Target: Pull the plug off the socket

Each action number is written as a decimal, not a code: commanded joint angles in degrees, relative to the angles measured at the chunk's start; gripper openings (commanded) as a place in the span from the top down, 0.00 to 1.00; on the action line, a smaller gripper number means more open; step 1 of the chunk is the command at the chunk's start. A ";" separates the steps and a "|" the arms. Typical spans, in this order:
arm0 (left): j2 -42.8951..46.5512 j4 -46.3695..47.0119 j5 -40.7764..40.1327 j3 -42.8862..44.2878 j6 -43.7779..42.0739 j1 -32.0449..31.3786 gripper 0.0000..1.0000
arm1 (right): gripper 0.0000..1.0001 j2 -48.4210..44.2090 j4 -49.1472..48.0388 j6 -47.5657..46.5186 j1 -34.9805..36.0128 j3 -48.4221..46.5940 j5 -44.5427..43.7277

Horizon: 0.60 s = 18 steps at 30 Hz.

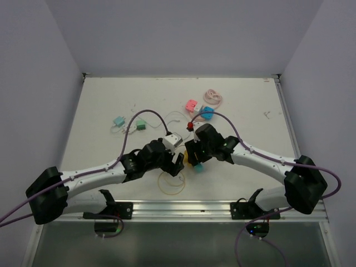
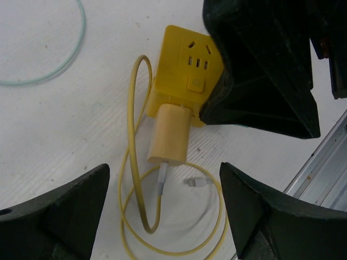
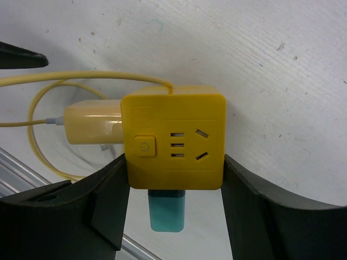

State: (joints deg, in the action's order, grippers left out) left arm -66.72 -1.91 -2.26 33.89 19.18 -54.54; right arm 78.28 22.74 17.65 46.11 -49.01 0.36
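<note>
Here both arms bend in toward the middle of the bench (image 1: pixel 111 100). The right end effector (image 3: pixel 174 162) squeezes the yellow socket (image 3: pixel 173 141) (a cube). The left end effector (image 2: pixel 162 173) is spread wide; the pale plug (image 2: pixel 169 132) sits ahead of its fingertips, untouched, stuck in the socket's side.

White scuffed tabletop (image 1: pixel 100 100), boxed on three sides by plain pale grey walls (image 1: pixel 183 33). Silver metal rail (image 1: pixel 183 207) along near edge. Light even, soft.
</note>
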 commanded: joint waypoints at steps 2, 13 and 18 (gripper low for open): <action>-3.32 7.18 -4.41 4.43 -4.06 -2.49 0.18 | 1.00 -1.02 -1.73 2.21 -0.05 -2.40 2.01; -9.48 9.47 -4.95 4.26 -6.79 -4.52 0.35 | 1.00 -2.08 -2.44 2.30 -0.14 -1.61 2.80; -10.45 10.44 -3.54 3.64 -6.79 -4.78 0.52 | 1.00 -2.08 -3.05 2.13 -0.14 -1.00 2.89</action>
State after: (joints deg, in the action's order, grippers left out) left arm -76.73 4.08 -6.39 36.56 13.74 -58.76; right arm 78.26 22.72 19.07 46.11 -49.01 2.50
